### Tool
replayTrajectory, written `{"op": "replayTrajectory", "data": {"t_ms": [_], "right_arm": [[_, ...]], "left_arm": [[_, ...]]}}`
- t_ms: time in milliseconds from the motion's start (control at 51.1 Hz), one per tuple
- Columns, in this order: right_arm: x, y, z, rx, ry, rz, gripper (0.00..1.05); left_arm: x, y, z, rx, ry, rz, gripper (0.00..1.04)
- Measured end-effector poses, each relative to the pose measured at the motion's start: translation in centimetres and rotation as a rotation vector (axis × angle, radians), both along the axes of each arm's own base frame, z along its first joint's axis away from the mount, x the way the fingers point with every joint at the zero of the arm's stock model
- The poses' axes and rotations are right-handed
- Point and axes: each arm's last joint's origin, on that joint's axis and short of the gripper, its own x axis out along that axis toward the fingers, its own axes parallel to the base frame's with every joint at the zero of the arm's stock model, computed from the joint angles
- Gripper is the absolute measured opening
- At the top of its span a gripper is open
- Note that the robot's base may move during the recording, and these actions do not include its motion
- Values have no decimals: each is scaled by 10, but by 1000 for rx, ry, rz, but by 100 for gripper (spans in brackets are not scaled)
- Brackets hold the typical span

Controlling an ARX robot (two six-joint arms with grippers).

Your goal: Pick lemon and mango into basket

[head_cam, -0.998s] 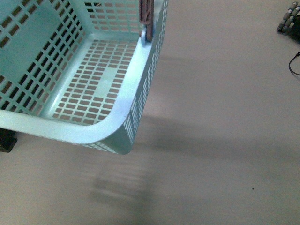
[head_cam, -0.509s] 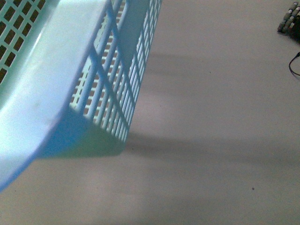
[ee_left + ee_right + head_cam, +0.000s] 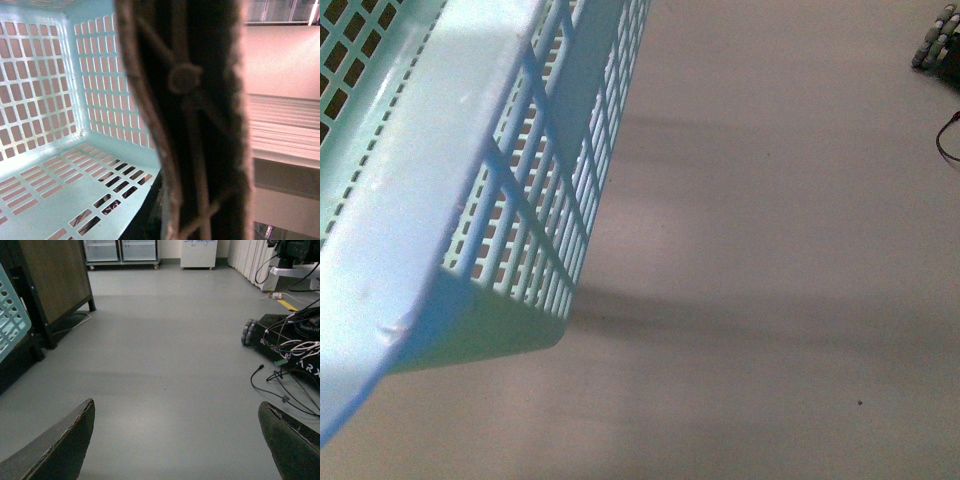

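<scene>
Pale blue-green basket [image 3: 470, 180] tilts at left over the floor [image 3: 770, 250]; right hand [image 3: 176, 406] gapes wide, empty; left hand's state I cannot tell.

Materials and finishes in view

The basket [image 3: 430, 190] is moulded pale blue-green plastic, smooth, with a soft sheen on its rim. Its handle [image 3: 195, 125] is dark brownish, blurred, with rough-looking edges. The floor [image 3: 770, 250] is plain grey, smooth and matt. The right end effector [image 3: 177, 440] has dark matt fingers.

There is one pale blue-green slotted plastic basket [image 3: 410, 190], one dark brown cabinet [image 3: 55, 275] and one black wheeled box [image 3: 272, 335].
</scene>
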Motion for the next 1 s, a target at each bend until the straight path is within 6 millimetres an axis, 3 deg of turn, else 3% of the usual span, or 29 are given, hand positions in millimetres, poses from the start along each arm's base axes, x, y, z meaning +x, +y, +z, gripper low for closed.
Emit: {"op": "replayTrajectory", "data": {"t_ms": [998], "right_arm": [[0, 0, 0, 0, 0, 0, 96]], "left_arm": [[0, 0, 0, 2, 0, 0, 5]]}}
